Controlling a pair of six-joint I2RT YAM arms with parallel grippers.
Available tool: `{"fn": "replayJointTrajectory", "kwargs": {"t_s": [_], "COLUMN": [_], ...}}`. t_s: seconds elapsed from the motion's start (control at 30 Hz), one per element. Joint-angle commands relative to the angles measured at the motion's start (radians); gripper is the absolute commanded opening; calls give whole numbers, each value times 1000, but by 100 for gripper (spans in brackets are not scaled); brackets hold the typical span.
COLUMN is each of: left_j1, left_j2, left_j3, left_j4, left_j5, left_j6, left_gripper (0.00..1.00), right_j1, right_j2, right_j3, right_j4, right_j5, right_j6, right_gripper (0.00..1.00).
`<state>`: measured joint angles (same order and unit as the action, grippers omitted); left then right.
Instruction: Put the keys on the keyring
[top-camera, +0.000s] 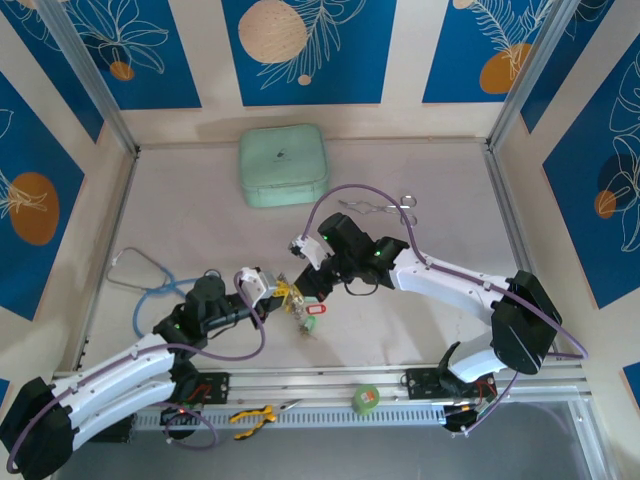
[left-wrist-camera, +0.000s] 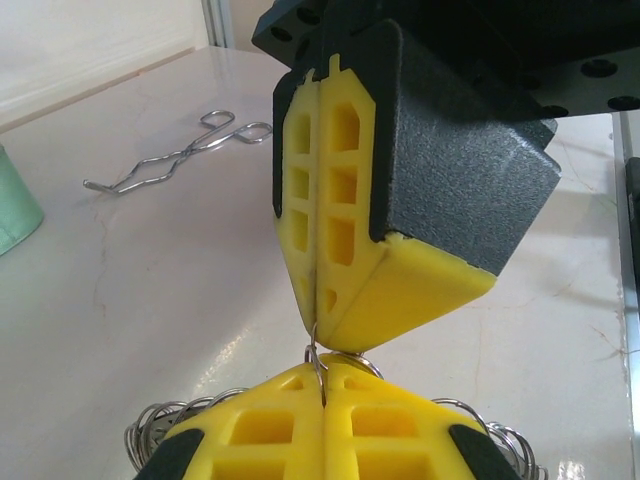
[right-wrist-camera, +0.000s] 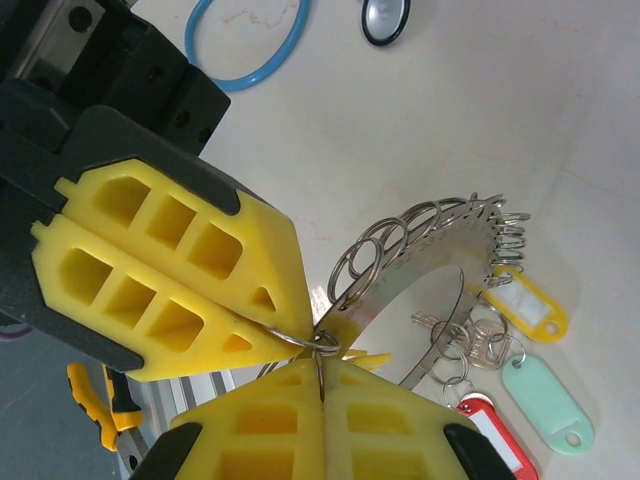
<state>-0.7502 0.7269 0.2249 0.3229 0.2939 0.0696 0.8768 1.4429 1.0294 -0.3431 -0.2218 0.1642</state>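
The keyring (right-wrist-camera: 440, 262) is a wide flat silvery band, tilted up on edge over the table, with several small split rings along its rim. Keys (right-wrist-camera: 470, 340) hang from its lower side with yellow (right-wrist-camera: 520, 300), green (right-wrist-camera: 545, 400) and red (right-wrist-camera: 490, 430) tags. My left gripper (left-wrist-camera: 322, 372) and right gripper (right-wrist-camera: 320, 365) meet tip to tip at the band's near edge. Each is shut on a thin split ring, and the two rings look linked. From above, both grippers (top-camera: 284, 291) (top-camera: 304, 288) sit mid-table with the keys (top-camera: 310, 318) just below them.
A mint green case (top-camera: 283, 165) lies at the back. Silvery forceps (top-camera: 385, 208) lie behind the right arm. The blue-tubed stethoscope (top-camera: 150, 280) is left of my left arm. Yellow pliers (top-camera: 250, 415) and a green tape roll (top-camera: 366, 398) rest on the front rail.
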Motion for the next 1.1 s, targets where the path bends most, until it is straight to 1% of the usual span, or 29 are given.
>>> {"fn": "replayJointTrajectory", "kwargs": {"t_s": [0.0,0.3,0.6,0.83,1.07], "left_j1": [-6,-5,-6,-5,-5], "left_j2": [-17,-19,-30,-44,-31], "left_j3": [-15,-24,-47,-59,-65], "left_j4": [18,36,94,124,163], "left_j5": [49,51,71,77,73], "left_j6": [17,17,24,29,5], "left_gripper": [0,0,0,0,0], "right_j1": [-19,-10,-10,-15,-6], "right_j2": [-19,-9,17,19,30], "right_j3": [-15,-23,-22,-24,-32], "right_j4": [36,41,55,62,85], "right_j5": [96,100,63,69,65], "right_j6": [39,70,143,180,197], "right_gripper": [0,0,0,0,0]}}
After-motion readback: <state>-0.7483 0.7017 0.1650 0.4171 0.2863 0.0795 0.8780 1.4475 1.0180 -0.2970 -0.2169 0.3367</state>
